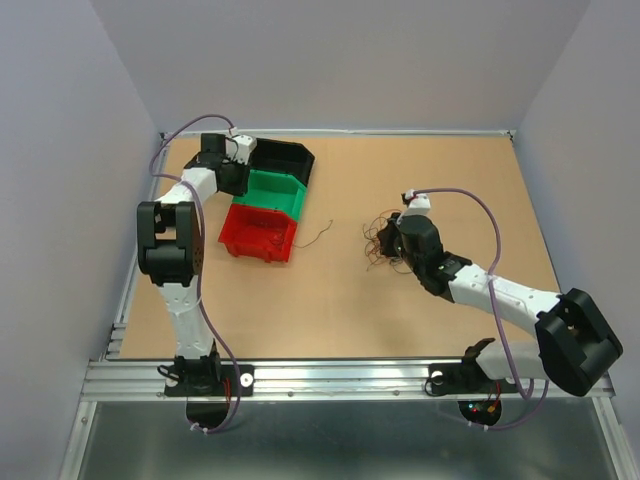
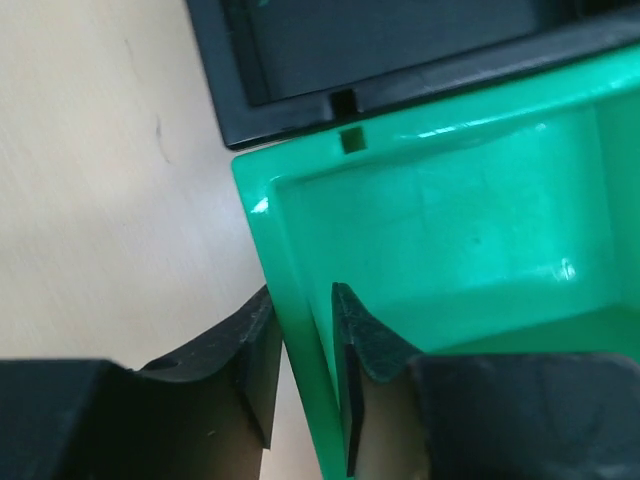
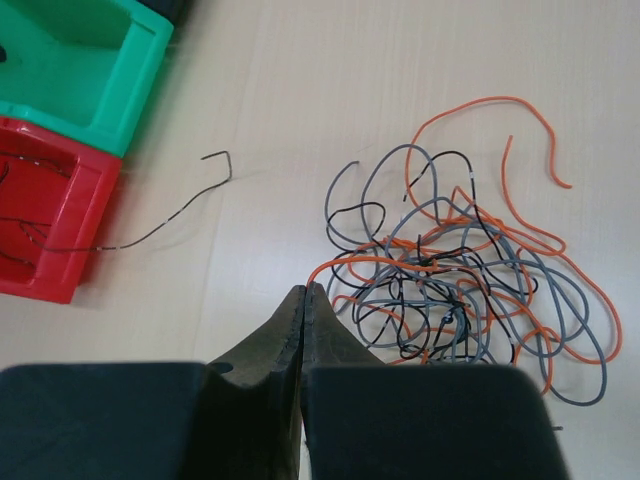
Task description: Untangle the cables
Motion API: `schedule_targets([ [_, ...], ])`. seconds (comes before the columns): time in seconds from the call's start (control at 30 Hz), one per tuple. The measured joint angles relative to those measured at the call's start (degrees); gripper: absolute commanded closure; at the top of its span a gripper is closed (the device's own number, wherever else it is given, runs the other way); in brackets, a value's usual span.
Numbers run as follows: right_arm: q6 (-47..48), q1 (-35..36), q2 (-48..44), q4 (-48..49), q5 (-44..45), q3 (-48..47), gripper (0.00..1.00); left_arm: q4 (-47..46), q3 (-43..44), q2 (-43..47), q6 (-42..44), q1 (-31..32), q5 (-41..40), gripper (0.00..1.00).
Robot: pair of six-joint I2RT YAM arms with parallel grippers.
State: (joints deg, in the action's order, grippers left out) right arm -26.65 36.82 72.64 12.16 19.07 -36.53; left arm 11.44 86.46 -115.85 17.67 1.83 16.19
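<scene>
The cables (image 3: pixel 460 270) lie as a loose tangle of orange, grey and black wires on the table, right of centre (image 1: pixel 380 235). My right gripper (image 3: pixel 303 290) is shut at the tangle's near-left edge, and the end of one orange cable (image 3: pixel 370 260) runs into its fingertips. In the overhead view this gripper (image 1: pixel 388 245) sits over the bunch. At the far left, my left gripper (image 2: pixel 302 295) straddles the side wall of the green bin (image 2: pixel 290 250), one finger outside and one inside, open around the wall.
Three bins stand in a row at the far left: black (image 1: pixel 285 158), green (image 1: pixel 275 190) and red (image 1: pixel 262 250). The red bin (image 3: pixel 95 215) holds a few thin wires. A single dark wire (image 3: pixel 170 215) lies between it and the tangle.
</scene>
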Motion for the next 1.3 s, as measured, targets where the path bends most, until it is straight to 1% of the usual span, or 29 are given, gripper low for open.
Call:
schedule_targets([
  [0.07,0.8,0.0,0.3,0.0,-1.6,0.0,0.99,1.1,0.3,0.0,2.0,0.6,-0.1,0.60],
  [0.1,1.4,0.0,0.5,0.0,-2.6,0.0,0.99,1.6,0.4,0.0,3.1,1.0,-0.1,0.46],
  [0.13,1.7,0.0,0.6,0.0,-3.5,0.0,0.99,1.9,0.4,0.0,3.9,1.4,-0.1,0.39],
  [0.17,2.4,0.0,0.7,0.0,-4.4,-0.1,1.00,2.1,0.4,0.0,4.6,1.9,-0.1,0.26],
  [0.23,3.2,0.0,0.7,-0.2,-5.6,-0.4,0.99,2.5,0.4,0.0,5.7,2.4,-0.1,0.18],
  [0.27,3.9,0.0,0.7,-1.3,-6.9,-1.6,0.99,2.6,0.4,0.1,5.6,2.8,-0.1,0.12],
  [0.37,5.1,0.1,0.5,-3.5,-8.8,-5.4,1.00,3.0,0.4,1.3,5.8,3.1,-0.3,0.04],
  [0.47,6.7,0.4,0.3,-7.7,-10.6,-13.3,0.99,4.3,1.5,4.1,5.8,3.0,-0.3,0.04],
  [0.53,7.6,0.4,0.2,-14.2,-11.4,-22.2,0.99,5.3,3.3,6.7,5.5,2.9,-0.3,0.04],
  [0.6,8.5,0.4,0.8,-20.0,-12.6,-33.4,1.00,5.7,5.0,9.4,4.8,2.8,-0.4,0.04],
  [0.7,9.0,0.4,5.3,-27.5,-15.0,-58.9,0.99,5.7,6.5,15.1,3.0,2.8,-0.8,0.04],
  [0.77,8.9,0.4,13.3,-31.9,-16.1,-81.1,0.99,5.6,6.6,19.7,1.2,2.8,-0.8,0.03],
  [0.87,9.0,0.4,21.3,-34.7,-16.2,-105.0,0.99,5.4,6.5,25.2,-1.3,2.8,-0.3,0.03],
  [0.9,9.2,0.4,19.7,-32.7,-16.1,-104.6,0.99,4.7,6.1,27.8,-2.4,2.8,-0.1,0.02],
  [0.93,9.6,0.4,15.0,-31.2,-15.9,-99.7,0.99,4.2,5.6,29.4,-3.1,2.9,0.1,0.01],
  [0.97,10.0,0.4,10.1,-28.9,-15.1,-92.0,1.00,3.6,4.8,31.8,-4.0,3.0,0.2,0.01],
  [1.0,10.4,0.4,2.7,-26.3,-12.9,-80.5,0.99,3.1,4.2,33.2,-4.5,3.0,0.3,0.01],
  [1.03,9.7,0.4,-3.4,-26.2,-9.7,-71.1,0.99,1.8,2.5,35.6,-5.3,3.0,0.6,0.01],
  [1.1,4.6,0.4,-17.3,-23.6,-1.0,-47.6,0.99,0.3,-0.1,38.9,-6.4,3.0,1.2,0.01],
  [1.17,-1.2,-1.8,-24.8,-18.1,1.6,-27.8,0.99,-1.6,-2.3,40.5,-7.4,3.4,2.3,0.01],
  [1.2,-3.9,-3.3,-26.3,-15.0,1.7,-19.2,0.99,-2.5,-3.3,40.7,-7.8,3.8,2.8,0.01],
  [1.23,-6.4,-4.9,-26.9,-12.0,1.8,-6.5,0.99,-3.2,-4.2,40.6,-7.9,4.4,3.2,0.01],
  [1.27,-8.0,-5.7,-26.4,-14.7,1.9,-0.2,1.00,-3.5,-5.2,40.4,-8.1,5.2,3.4,0.01],
  [1.3,-9.3,-6.3,-22.7,-21.1,1.3,5.4,0.99,-3.7,-6.0,39.8,-8.1,6.6,3.5,0.01],
])
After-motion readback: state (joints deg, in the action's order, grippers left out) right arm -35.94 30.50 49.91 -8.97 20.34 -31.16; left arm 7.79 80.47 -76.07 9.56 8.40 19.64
